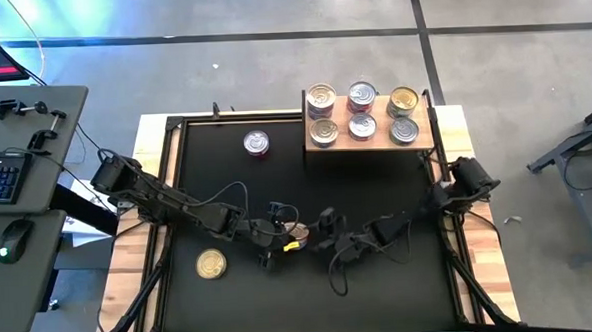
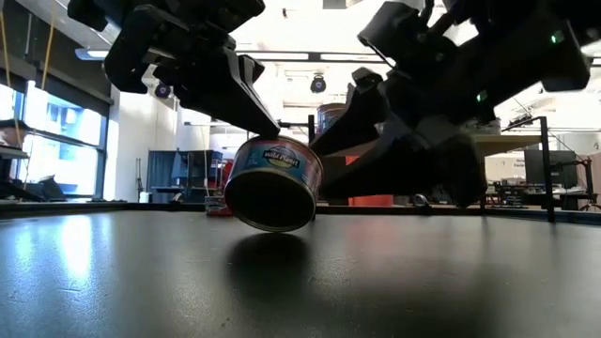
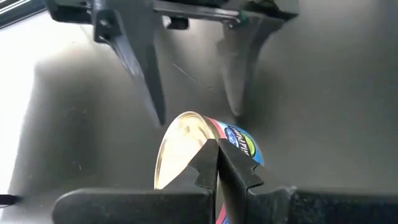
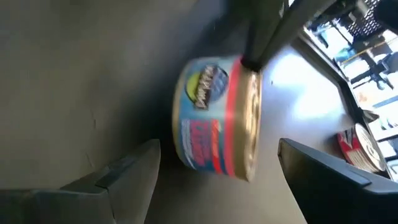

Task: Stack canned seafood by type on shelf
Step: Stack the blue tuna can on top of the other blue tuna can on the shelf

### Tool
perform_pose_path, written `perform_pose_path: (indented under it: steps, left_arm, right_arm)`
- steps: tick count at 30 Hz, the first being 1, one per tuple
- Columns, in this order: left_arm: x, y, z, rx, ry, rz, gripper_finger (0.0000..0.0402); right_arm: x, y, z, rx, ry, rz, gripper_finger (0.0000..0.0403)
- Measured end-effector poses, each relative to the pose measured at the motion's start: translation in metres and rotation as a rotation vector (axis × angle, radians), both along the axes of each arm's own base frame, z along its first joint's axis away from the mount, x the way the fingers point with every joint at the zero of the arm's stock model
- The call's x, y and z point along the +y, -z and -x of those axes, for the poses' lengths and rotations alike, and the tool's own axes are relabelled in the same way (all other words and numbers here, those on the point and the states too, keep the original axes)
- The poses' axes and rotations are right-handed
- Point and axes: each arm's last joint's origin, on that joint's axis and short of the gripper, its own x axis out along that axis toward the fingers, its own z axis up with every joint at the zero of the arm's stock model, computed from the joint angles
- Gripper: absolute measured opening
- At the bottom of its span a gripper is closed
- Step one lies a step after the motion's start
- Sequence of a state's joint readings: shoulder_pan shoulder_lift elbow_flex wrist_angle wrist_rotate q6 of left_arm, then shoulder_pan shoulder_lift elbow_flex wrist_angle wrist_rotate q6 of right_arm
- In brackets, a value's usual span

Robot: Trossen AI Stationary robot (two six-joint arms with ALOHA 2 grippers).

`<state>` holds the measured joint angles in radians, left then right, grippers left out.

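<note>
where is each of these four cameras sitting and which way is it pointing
High view: overhead, straight down; both arms, shelf, table.
Low view: table height, level; tilted tin lifted off the table, both arms above.
Left wrist view: past the left gripper, shut on the tin's rim.
Right wrist view: past the right gripper, open around the tin.
Shared: all show this tin.

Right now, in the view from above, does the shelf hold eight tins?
No. The shelf holds six tins, in two rows of three.
</note>
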<state>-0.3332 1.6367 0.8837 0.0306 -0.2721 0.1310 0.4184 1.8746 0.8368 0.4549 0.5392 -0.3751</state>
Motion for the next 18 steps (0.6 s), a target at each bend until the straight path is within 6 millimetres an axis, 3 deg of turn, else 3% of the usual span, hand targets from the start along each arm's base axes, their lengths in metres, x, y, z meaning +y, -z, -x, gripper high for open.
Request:
perform_pose_path:
  steps: [9, 18]
  left_arm:
    - [0.000, 0.000, 0.000, -0.002, -0.006, 0.006, 0.0001]
    - [-0.001, -0.004, -0.002, -0.036, -0.011, 0.023, 0.0001]
  right_arm:
    - [0.002, 0.022, -0.009, -0.064, 0.007, 0.003, 0.0306]
    - [-0.005, 0.025, -0.013, -0.075, 0.021, -0.004, 0.0224]
